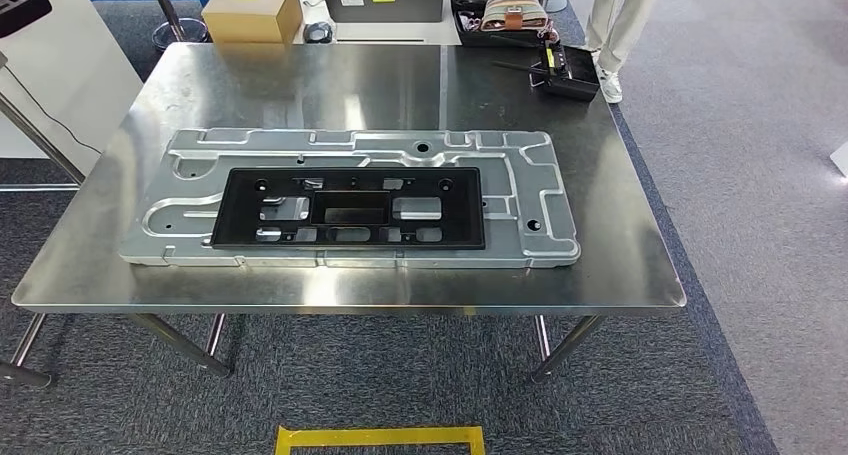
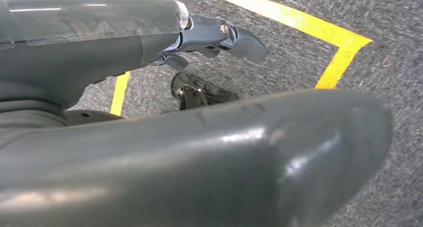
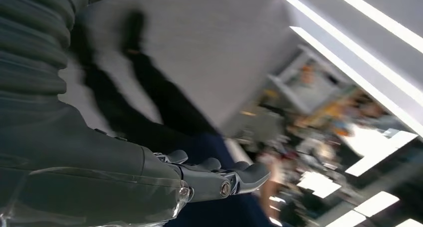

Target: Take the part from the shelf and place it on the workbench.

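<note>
A black rectangular plastic frame with cut-out windows (image 1: 348,209) lies flat on a large pale grey stamped metal panel (image 1: 540,200), and that panel rests flat on the stainless steel workbench (image 1: 300,85). Going by the task, that black frame looks to be the part, so the placing appears done, or very nearly; what may be left is only for the robot to stand clear, though I cannot tell from these views whether more parts wait on a shelf. Neither hand is anywhere near the frame. The left hand (image 2: 219,37) hangs low beside the robot, over grey carpet crossed by a yellow tape line (image 2: 344,57) just beyond its fingertips; its fingers are extended and slightly apart, holding nothing and touching nothing. The right hand (image 3: 219,179) points into a blurred background of bright light strips and indistinct clutter; its fingers lie stretched out side by side, loosely apart, with nothing between them. At the far side of the workbench, well apart from both hands, sit a small black tray with tools (image 1: 568,73) and a cardboard box (image 1: 252,11), and a person's legs in light trousers (image 1: 620,15) stand past the corner.
</note>
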`<act>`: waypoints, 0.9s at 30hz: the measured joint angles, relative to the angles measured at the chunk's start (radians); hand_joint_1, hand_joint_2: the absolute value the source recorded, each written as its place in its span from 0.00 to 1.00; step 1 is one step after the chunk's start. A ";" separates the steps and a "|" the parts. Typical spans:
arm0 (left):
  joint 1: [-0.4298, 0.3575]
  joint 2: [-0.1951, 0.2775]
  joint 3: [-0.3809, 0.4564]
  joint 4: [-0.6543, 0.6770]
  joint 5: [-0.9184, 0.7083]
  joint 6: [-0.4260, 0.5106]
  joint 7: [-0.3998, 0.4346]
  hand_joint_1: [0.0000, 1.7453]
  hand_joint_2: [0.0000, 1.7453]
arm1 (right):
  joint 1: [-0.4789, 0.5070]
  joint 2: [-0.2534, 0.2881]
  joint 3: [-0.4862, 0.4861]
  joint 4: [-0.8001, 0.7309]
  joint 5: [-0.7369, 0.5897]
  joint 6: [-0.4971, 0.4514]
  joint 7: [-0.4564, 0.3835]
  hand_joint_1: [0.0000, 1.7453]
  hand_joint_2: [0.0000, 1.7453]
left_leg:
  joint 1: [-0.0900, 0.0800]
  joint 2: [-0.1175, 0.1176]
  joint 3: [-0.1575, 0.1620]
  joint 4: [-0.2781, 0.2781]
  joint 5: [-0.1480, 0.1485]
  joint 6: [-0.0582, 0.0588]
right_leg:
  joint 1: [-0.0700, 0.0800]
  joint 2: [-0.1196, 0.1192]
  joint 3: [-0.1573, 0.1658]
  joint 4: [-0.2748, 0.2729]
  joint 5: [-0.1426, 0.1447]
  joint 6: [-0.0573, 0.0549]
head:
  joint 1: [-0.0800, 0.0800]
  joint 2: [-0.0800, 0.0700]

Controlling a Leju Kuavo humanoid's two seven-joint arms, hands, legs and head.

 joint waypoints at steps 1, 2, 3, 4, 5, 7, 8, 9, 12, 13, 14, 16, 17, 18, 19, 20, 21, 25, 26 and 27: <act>0.000 -0.001 0.000 0.000 0.001 0.005 0.003 0.00 0.00 | -0.006 0.004 -0.005 0.068 0.006 -0.025 0.028 0.00 1.00 | 0.000 0.000 0.000 0.000 0.000 0.000 | 0.000 0.000 0.000 0.000 0.000 0.000 | 0.000 0.000; 0.000 -0.001 0.000 0.000 0.003 0.010 0.005 0.00 0.00 | -0.013 0.009 -0.008 0.132 0.015 -0.051 0.065 0.00 1.00 | 0.000 0.000 0.000 0.000 0.000 0.000 | 0.001 0.000 0.000 0.000 0.000 0.000 | 0.000 0.000; 0.000 -0.002 0.000 0.000 0.005 0.015 0.006 0.00 0.00 | -0.019 0.017 -0.010 0.192 0.028 -0.074 0.111 0.00 1.00 | 0.001 0.001 0.000 0.000 0.000 0.000 | 0.001 0.000 0.000 0.000 0.000 -0.001 | 0.000 0.000; 0.000 -0.002 0.000 0.000 0.007 0.019 0.006 0.00 0.00 | -0.023 0.026 -0.011 0.245 0.046 -0.094 0.164 0.00 1.00 | 0.001 0.001 0.001 0.000 0.000 0.000 | 0.001 0.000 0.000 0.000 -0.001 -0.001 | 0.000 0.000; 0.001 -0.002 0.000 0.000 0.009 0.022 0.006 0.00 0.00 | -0.027 0.039 -0.011 0.287 0.072 -0.108 0.220 0.00 1.00 | 0.001 0.001 0.001 -0.001 0.000 0.000 | 0.001 0.000 0.001 0.000 -0.001 -0.001 | 0.000 0.000; 0.001 -0.002 0.000 0.000 0.011 0.027 0.004 0.00 0.00 | -0.031 0.072 -0.016 0.339 0.151 -0.119 0.331 0.00 1.00 | 0.001 0.001 0.002 -0.002 0.000 0.000 | 0.001 0.000 0.002 0.000 -0.001 -0.002 | 0.000 0.000; 0.002 -0.002 0.001 0.000 0.011 0.030 0.002 0.00 0.00 | -0.033 0.093 -0.023 0.354 0.203 -0.121 0.382 0.00 1.00 | 0.001 0.001 0.003 -0.002 0.000 -0.001 | 0.001 0.000 0.002 0.000 -0.002 -0.003 | 0.000 0.000; 0.002 -0.002 0.001 0.000 0.011 0.032 0.000 0.00 0.00 | -0.034 0.112 -0.034 0.366 0.251 -0.123 0.421 0.00 1.00 | 0.001 0.001 0.004 -0.002 0.000 -0.001 | 0.002 0.000 0.003 0.000 -0.002 -0.003 | 0.000 0.000; 0.003 -0.002 0.001 0.000 0.011 0.037 -0.004 0.00 0.00 | -0.040 0.162 -0.069 0.398 0.349 -0.124 0.492 0.00 1.00 | 0.001 0.001 0.005 -0.003 -0.001 -0.002 | 0.001 0.000 0.005 0.000 -0.003 -0.004 | 0.000 0.000; 0.003 -0.002 0.002 0.000 0.011 0.039 -0.005 0.00 0.00 | -0.042 0.176 -0.080 0.409 0.370 -0.124 0.506 0.00 0.75 | 0.001 0.001 0.005 -0.003 -0.001 -0.002 | 0.001 0.000 0.005 0.000 -0.003 -0.005 | 0.000 0.000; 0.003 -0.002 0.002 0.000 0.011 0.043 -0.006 0.00 0.00 | -0.045 0.190 -0.092 0.420 0.388 -0.124 0.517 0.00 0.50 | 0.001 0.001 0.006 -0.003 -0.001 -0.002 | 0.001 0.000 0.005 0.001 -0.003 -0.005 | 0.000 0.000; 0.004 -0.002 0.002 0.000 0.010 0.053 -0.006 0.00 0.00 | -0.050 0.215 -0.113 0.446 0.408 -0.120 0.527 0.00 0.00 | 0.001 0.001 0.006 -0.003 -0.001 -0.003 | 0.002 0.000 0.006 0.001 -0.003 -0.005 | 0.000 0.000; 0.004 -0.002 0.003 0.000 0.009 0.059 -0.004 0.00 0.00 | -0.053 0.226 -0.121 0.461 0.410 -0.112 0.526 0.00 0.00 | 0.001 0.001 0.006 -0.003 -0.002 -0.003 | 0.001 0.000 0.006 0.001 -0.003 -0.005 | 0.000 0.000; 0.004 -0.002 0.003 0.000 0.005 0.067 -0.002 0.00 0.00 | -0.056 0.235 -0.127 0.475 0.408 -0.099 0.523 0.00 0.00 | 0.001 0.001 0.007 -0.003 -0.002 -0.003 | 0.001 0.000 0.006 0.001 -0.004 -0.005 | 0.000 0.000; 0.005 -0.003 0.002 0.000 -0.001 0.074 0.002 0.00 0.00 | -0.059 0.244 -0.133 0.487 0.404 -0.082 0.518 0.00 0.00 | 0.001 0.001 0.007 -0.003 -0.002 -0.003 | 0.001 0.000 0.006 0.001 -0.004 -0.005 | 0.000 0.000; 0.005 -0.002 0.002 0.000 -0.009 0.082 0.007 0.00 0.00 | -0.061 0.251 -0.138 0.497 0.399 -0.062 0.511 0.00 0.00 | 0.001 0.001 0.007 -0.003 -0.002 -0.003 | 0.001 0.000 0.006 0.001 -0.004 -0.006 | 0.000 0.000; 0.005 -0.002 0.000 0.000 -0.016 0.089 0.011 0.00 0.00 | -0.064 0.257 -0.141 0.505 0.396 -0.044 0.505 0.00 0.00 | 0.001 0.001 0.007 -0.003 -0.002 -0.003 | 0.001 0.000 0.007 0.001 -0.004 -0.006 | 0.000 0.000; 0.005 -0.002 -0.007 0.000 -0.034 0.099 0.015 0.00 0.00 | -0.073 0.270 -0.142 0.527 0.394 0.004 0.482 0.00 0.00 | 0.000 0.001 0.008 -0.003 -0.002 -0.003 | 0.001 0.000 0.007 0.001 -0.004 -0.006 | 0.000 0.000; 0.005 -0.002 -0.008 0.000 -0.036 0.099 0.015 0.00 0.00 | -0.074 0.271 -0.142 0.531 0.394 0.009 0.478 0.00 0.00 | 0.000 0.001 0.008 -0.003 -0.002 -0.003 | 0.000 0.000 0.007 0.001 -0.004 -0.006 | 0.000 0.000; 0.005 -0.002 -0.009 0.000 -0.038 0.099 0.014 0.00 0.00 | -0.075 0.272 -0.142 0.533 0.395 0.012 0.476 0.00 0.00 | 0.000 0.001 0.008 -0.003 -0.002 -0.003 | 0.000 0.000 0.007 0.001 -0.004 -0.006 | 0.000 0.000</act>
